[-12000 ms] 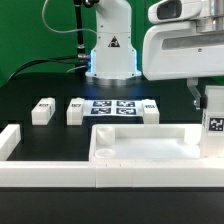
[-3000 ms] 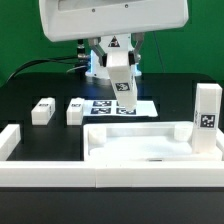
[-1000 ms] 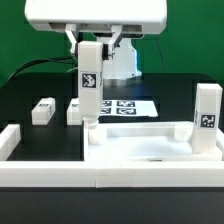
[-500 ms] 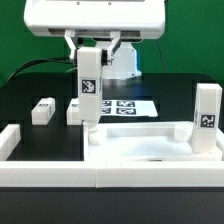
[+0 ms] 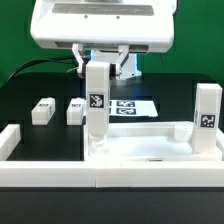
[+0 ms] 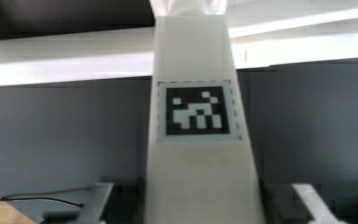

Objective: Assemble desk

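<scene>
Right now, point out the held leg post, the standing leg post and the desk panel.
held leg post [image 5: 97, 100]: exterior view, on its tag.
standing leg post [image 5: 207, 118]: exterior view, on its tagged front face.
desk panel [image 5: 150, 148]: exterior view, on its bare inner floor.

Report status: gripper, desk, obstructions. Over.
Gripper shut on leg post, upright. Post's foot at desk panel far corner, exterior view's left; seating unclear. Second post stands at opposite end. Nothing seen blocking.

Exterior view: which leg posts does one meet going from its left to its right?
lying leg post → second lying leg post → held leg post → upright leg post
</scene>
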Robot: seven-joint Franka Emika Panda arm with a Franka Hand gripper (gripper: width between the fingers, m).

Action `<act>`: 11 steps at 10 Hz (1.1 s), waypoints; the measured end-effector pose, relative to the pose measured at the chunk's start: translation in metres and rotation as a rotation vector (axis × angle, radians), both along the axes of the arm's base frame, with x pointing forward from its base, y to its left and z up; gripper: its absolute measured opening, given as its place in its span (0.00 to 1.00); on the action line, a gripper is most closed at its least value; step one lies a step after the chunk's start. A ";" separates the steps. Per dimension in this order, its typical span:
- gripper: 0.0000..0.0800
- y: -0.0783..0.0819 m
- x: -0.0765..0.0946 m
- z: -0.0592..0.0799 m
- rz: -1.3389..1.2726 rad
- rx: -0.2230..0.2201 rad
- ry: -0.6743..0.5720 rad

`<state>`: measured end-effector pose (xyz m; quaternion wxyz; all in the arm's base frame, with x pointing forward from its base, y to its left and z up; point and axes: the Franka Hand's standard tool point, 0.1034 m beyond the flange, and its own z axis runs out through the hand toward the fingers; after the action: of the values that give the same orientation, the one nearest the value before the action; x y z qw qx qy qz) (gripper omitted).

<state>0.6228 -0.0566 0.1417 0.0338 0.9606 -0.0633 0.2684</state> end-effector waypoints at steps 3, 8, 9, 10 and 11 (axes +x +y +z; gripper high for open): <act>0.36 0.001 0.005 -0.008 0.004 -0.004 0.005; 0.36 0.006 0.008 -0.008 0.014 -0.025 -0.045; 0.36 0.009 0.006 -0.010 0.019 -0.029 -0.053; 0.36 0.011 0.004 -0.012 0.022 -0.029 -0.047; 0.36 0.011 0.003 -0.013 0.023 -0.030 -0.046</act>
<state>0.6261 -0.0457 0.1287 0.0436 0.9543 -0.0492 0.2915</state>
